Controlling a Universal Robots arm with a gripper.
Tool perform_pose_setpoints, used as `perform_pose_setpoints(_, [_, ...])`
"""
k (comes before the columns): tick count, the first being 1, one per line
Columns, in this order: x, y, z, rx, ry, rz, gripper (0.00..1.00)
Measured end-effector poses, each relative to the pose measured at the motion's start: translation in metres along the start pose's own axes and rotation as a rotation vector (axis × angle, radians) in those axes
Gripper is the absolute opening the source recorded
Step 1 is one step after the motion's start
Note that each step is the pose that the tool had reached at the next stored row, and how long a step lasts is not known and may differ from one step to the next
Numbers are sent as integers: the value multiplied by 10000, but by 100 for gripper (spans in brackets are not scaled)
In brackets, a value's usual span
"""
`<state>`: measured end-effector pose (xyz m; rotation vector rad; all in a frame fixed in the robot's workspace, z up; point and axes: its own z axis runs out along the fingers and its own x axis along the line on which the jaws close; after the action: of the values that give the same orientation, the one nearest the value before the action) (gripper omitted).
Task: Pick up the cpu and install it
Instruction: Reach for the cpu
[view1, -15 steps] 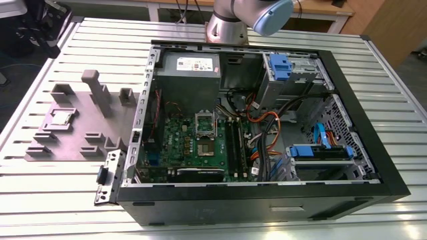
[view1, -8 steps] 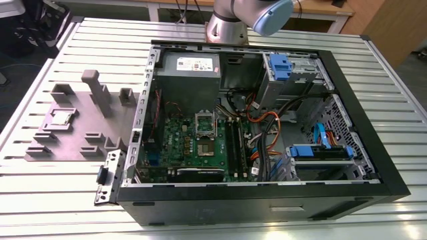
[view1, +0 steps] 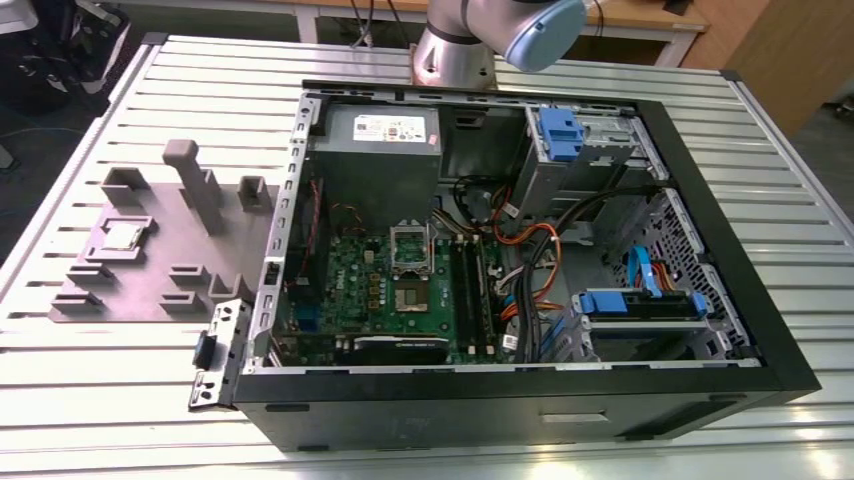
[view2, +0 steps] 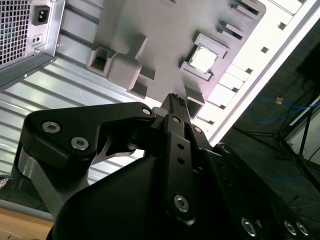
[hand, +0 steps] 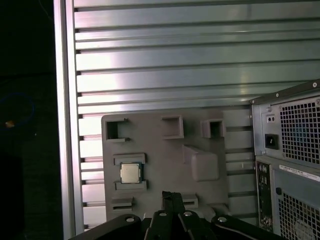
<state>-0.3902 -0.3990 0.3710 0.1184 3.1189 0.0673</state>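
Slatted metal desk. An open computer case lies on its side on it, innards up.

On the exterior view's left, just beside the case, a grey plastic tray with raised blocks rests on the desk.

The cpu lies flat on that tray, silvery top up, outside the case. It sits toward the tray's outer side, away from the case, and nothing touches it. Both wrist views catch it too: a bright little square seated between two low ridges of the tray.

Inside the case:
- green motherboard
- an oblong silver socket frame near the board's middle
- grey power supply at the far end
- blue drive brackets on the exterior view's right
- a tangle of orange and black cables between the board and the drive bays

The arm stands at the far edge of the desk behind the case, with a pale blue joint cap showing.

Jaws black, seen in both wrist views, pressed together tip to tip and pinching nothing. They hang above the tray, clear of it, apart from the cpu.

The case's rear panel, with its grille and power inlet, sits beside the tray in the first wrist view.
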Motion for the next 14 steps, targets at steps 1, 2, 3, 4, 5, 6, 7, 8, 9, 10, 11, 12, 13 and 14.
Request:
perform_pose_setpoints(1, [17, -1, 1, 0, 1, 0, 11])
perform_pose_setpoints(2, [32, -2, 2, 0, 1, 0, 11])
perform_pose_setpoints(3, [43, -3, 4, 0, 1, 0, 11])
perform_pose_setpoints(4, [51, -4, 6, 0, 2, 1, 11])
perform_pose_setpoints(5, [54, -4, 7, 0, 2, -1, 11])
perform_pose_setpoints(6, [54, -4, 7, 0, 2, -1, 11])
perform_pose_setpoints(7, [58, -4, 8, 0, 3, 0, 11])
perform_pose_setpoints(8, [81, -6, 9, -1, 2, 0, 11])
perform_pose_setpoints(9, [83, -7, 8, 0, 3, 0, 11])
perform_pose_setpoints(10, [84, -7, 8, 0, 2, 0, 11])
perform_pose_setpoints(11, [86, -7, 9, -1, 2, 0, 11])
perform_pose_setpoints(12, [88, -7, 9, -1, 2, 0, 11])
perform_pose_setpoints(13, [105, -8, 10, 0, 2, 0, 11])
perform_pose_setpoints(14, [110, -9, 10, 0, 2, 0, 11])
